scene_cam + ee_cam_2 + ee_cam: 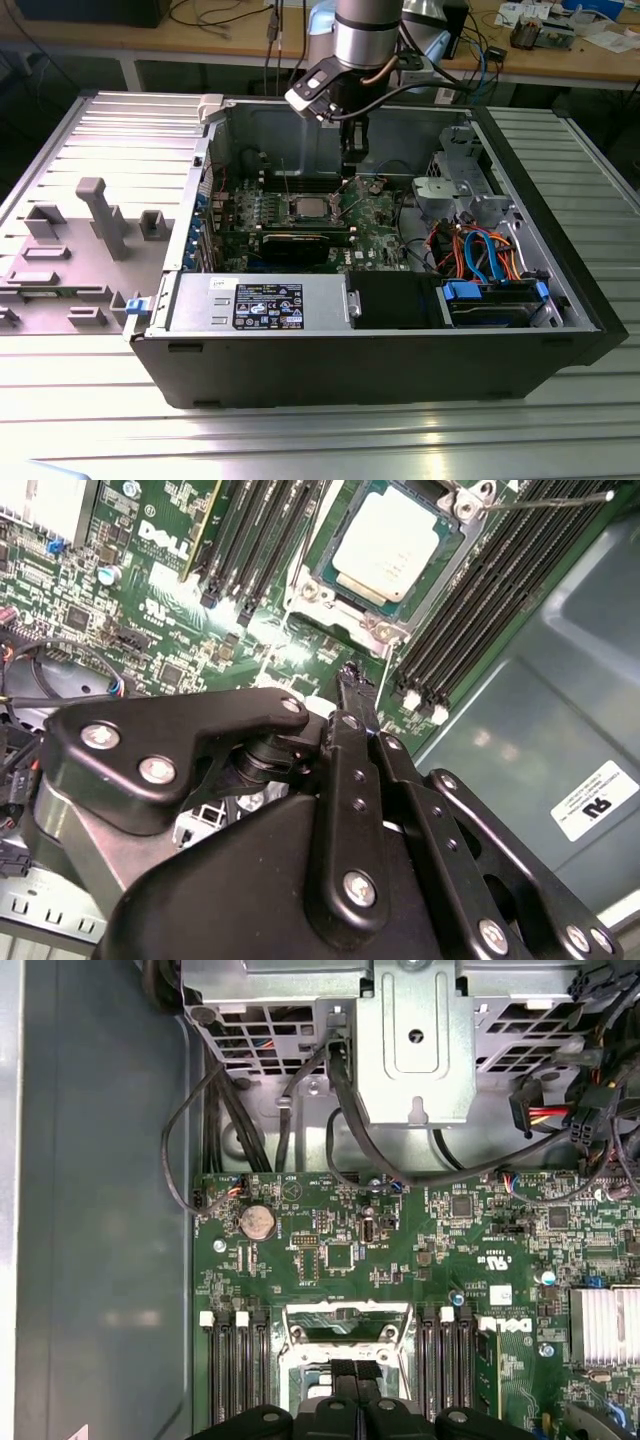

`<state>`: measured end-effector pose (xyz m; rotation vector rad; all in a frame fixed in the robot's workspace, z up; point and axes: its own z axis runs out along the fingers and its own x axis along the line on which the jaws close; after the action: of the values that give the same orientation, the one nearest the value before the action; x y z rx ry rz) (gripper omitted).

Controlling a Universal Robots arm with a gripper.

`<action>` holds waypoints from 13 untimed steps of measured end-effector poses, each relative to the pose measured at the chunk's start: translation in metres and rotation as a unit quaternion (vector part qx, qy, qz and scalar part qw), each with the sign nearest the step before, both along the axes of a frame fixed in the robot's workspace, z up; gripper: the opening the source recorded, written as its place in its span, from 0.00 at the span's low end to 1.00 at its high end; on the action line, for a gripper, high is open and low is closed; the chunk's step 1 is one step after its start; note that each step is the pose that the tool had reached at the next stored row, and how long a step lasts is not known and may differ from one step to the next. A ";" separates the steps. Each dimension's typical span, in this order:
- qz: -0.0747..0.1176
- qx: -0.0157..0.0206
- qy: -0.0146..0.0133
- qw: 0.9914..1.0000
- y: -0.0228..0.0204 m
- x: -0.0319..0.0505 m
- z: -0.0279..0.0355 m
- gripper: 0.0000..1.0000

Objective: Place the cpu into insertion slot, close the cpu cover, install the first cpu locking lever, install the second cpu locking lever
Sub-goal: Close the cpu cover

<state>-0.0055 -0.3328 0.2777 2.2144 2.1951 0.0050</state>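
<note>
Open case (350, 370) sits on the bench (300, 445), cables (480, 250) crowding one end. The claw (352, 678) hovers over the board (150, 590), fingers (352, 750) pressed together, empty. The cpu (385, 545) lies in the slot (305, 588) just off its tips, memory slots (260, 530) either side. In the first wrist view the claw cuts off part of the slot.

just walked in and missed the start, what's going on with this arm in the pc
A robot arm's black gripper hangs close over the green motherboard inside an open black computer case, fingers shut with nothing between them. The flat square silver-grey cpu already sits in the silvery-rimmed square insertion slot. A thin metal lever rod juts out beside the slot; it is not latched.
</note>
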 end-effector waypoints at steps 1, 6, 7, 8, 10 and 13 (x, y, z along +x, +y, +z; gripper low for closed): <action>0.000 0.000 0.000 1.000 0.0000 0.0018 -0.0001 0.11; 0.000 0.000 0.000 1.000 0.0000 0.0084 -0.0007 0.11; 0.000 0.000 0.000 1.000 0.0000 0.0095 -0.0007 0.11; 0.000 0.000 0.000 1.000 0.0000 0.0120 -0.0009 0.11; 0.000 0.000 0.001 1.000 0.0000 0.0168 -0.0012 0.11; 0.000 0.000 0.002 1.000 0.0000 0.0231 -0.0022 0.11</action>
<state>0.0176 -0.3327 0.2755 2.2160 2.1968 0.0014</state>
